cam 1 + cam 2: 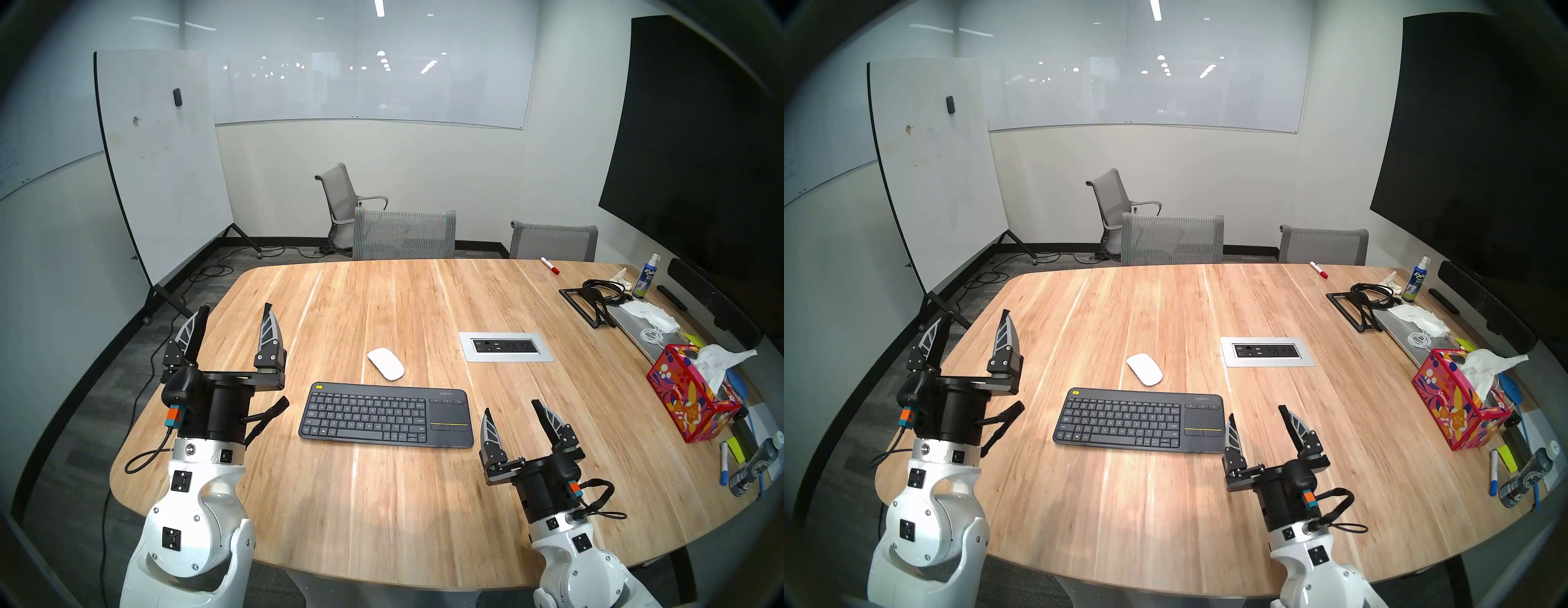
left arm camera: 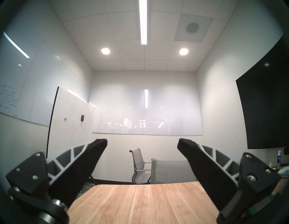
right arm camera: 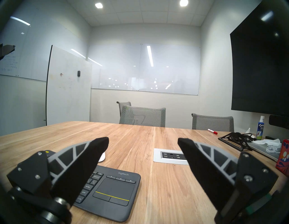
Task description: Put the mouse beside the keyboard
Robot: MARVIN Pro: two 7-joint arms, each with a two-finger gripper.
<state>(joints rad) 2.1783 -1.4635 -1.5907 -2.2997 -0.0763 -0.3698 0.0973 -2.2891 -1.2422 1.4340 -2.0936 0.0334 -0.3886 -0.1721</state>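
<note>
The white mouse [image 1: 385, 364] is seen lying on the wooden table [image 1: 382, 488] just beyond the far edge of the dark Logitech keyboard [image 1: 386, 415], apart from it and left of the recessed power outlet panel [image 1: 505, 347]. At the table's right edge a patterned red Kleenex box [image 1: 689, 399] is set, with a white tissue [image 1: 717, 358] pulled up out of its top. The left gripper [image 1: 235, 312] and the right gripper [image 1: 513, 407] are held above the near table with fingers spread wide and nothing between them.

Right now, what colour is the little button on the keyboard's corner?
Yellow. The small button sits on the flat dark grey keyboard; the head view shows it best.
</note>
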